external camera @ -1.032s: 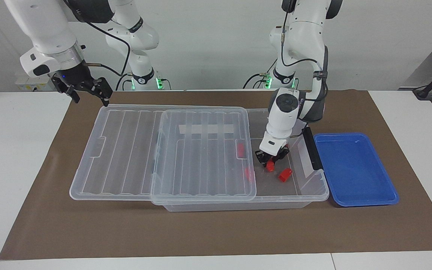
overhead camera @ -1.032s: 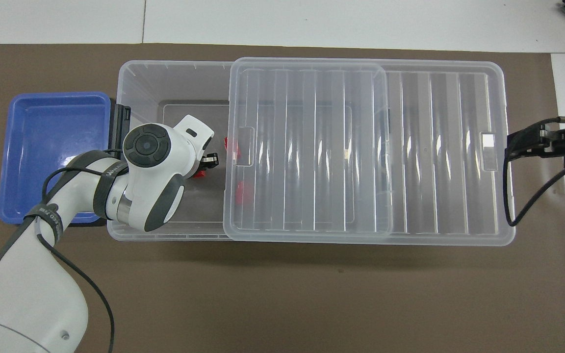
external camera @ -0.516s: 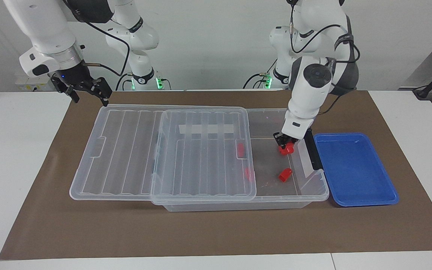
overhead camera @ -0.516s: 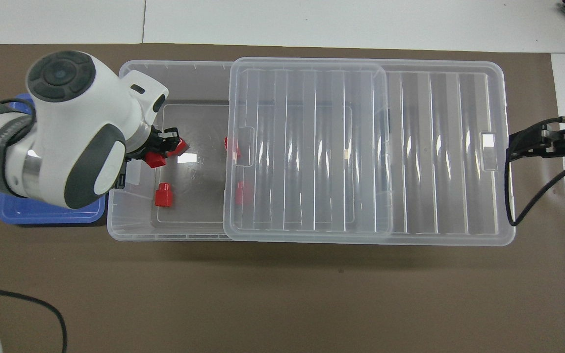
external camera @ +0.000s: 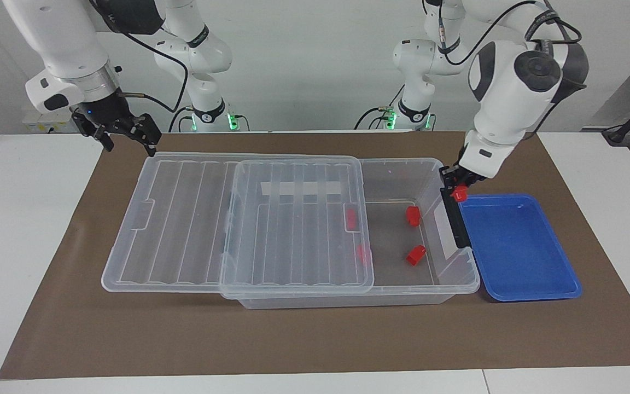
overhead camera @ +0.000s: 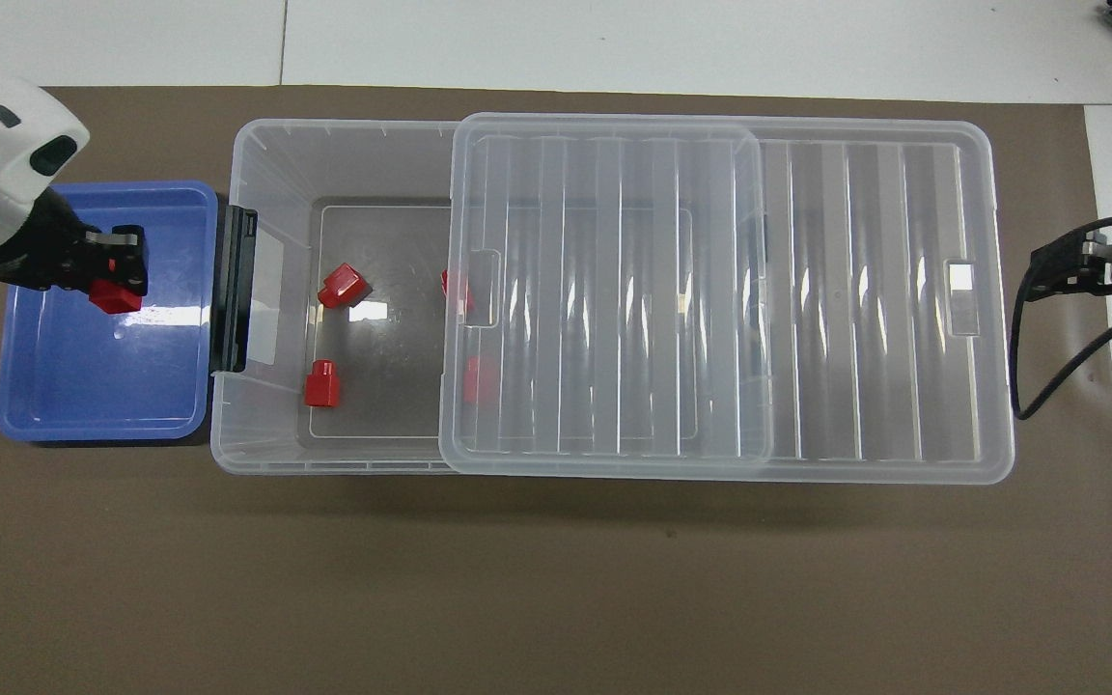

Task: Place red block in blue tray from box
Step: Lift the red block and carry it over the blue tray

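My left gripper (external camera: 460, 187) is shut on a red block (external camera: 461, 193) and holds it in the air over the blue tray (external camera: 517, 251), just past the box's dark latch. In the overhead view this gripper (overhead camera: 116, 274) and its block (overhead camera: 112, 296) are over the tray (overhead camera: 102, 381). The clear box (external camera: 460, 276) has its ribbed lid (external camera: 293, 219) slid toward the right arm's end. Two red blocks (external camera: 413, 215) (external camera: 415, 255) lie in the uncovered part, and two more (external camera: 351, 219) (external camera: 362, 253) show through the lid. My right gripper (external camera: 129, 134) is starting to close past the lid's outer end.
A brown mat (external camera: 315, 339) covers the table under the box and the tray. The lid overhangs the box toward the right arm's end and rests on the box's rim. The box's dark latch (external camera: 453, 216) stands between the box and the tray.
My left gripper has lifted a red block out of the box and carried it over the latch to above the blue tray. The right gripper has stayed in place.
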{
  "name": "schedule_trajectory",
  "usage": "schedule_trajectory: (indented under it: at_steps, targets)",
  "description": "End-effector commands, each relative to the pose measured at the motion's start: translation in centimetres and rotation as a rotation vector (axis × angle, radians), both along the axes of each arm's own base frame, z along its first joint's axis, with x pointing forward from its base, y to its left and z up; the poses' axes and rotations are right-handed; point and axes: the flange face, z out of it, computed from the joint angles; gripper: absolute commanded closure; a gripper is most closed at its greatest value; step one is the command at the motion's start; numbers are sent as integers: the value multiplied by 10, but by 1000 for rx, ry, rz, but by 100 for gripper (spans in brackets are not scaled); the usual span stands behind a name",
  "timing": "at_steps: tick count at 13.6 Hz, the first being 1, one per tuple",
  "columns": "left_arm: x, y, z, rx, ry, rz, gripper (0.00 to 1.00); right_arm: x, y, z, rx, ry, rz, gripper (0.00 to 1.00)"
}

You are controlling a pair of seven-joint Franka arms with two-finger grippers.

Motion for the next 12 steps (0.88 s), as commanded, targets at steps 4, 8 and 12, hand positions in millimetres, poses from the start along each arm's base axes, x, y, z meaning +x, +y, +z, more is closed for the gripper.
schedule_trajectory:
  at_steps: [4,8,12]
  targets:
    - [-5,85,-36,-22,-113,-33,100,-13,-50,-38,6,-68,-62,100]
    - [-12,110,-98,-5,-191,-32,100,-6,-85,-76,4,-73,-88,100]
    - [-17,117,-147,0,-205,-42,100,3,-92,-110,5,-60,-58,100]
